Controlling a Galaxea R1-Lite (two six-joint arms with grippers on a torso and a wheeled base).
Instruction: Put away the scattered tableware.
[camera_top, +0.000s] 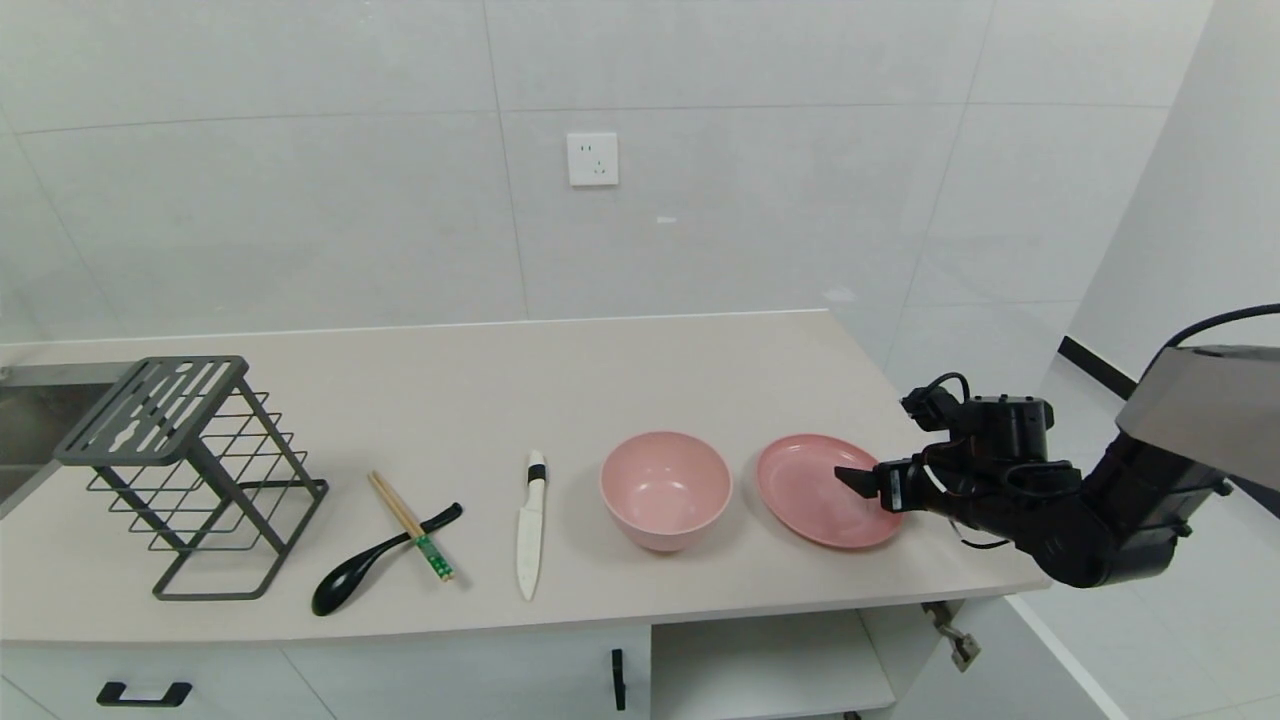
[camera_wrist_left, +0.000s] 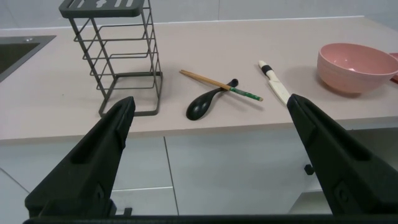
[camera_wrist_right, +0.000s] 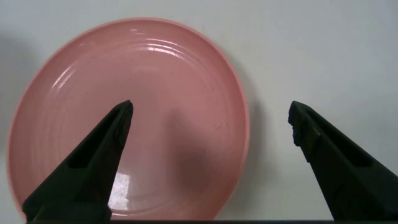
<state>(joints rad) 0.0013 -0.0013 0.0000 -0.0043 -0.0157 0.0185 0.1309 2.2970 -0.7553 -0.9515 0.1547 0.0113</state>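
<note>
Fingers (camera_wrist_left: 93, 162) wide apart — rack (camera_wrist_left: 102, 7), spoon (camera_wrist_left: 202, 107), chopsticks (camera_wrist_left: 214, 83), knife (camera_wrist_left: 277, 87), bowl (camera_wrist_left: 351, 65) beyond.

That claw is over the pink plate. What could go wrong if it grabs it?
The round pink plate lies flat near the right edge of the beige countertop, so the open right gripper might slip off its rim or nudge it overboard. The pink bowl beside it could get bumped.

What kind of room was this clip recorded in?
Most likely a kitchen: a pale countertop over white cabinets, what looks like a sink at its left end, a tiled wall with a socket, and a pink bowl and pink plate set out.
</note>
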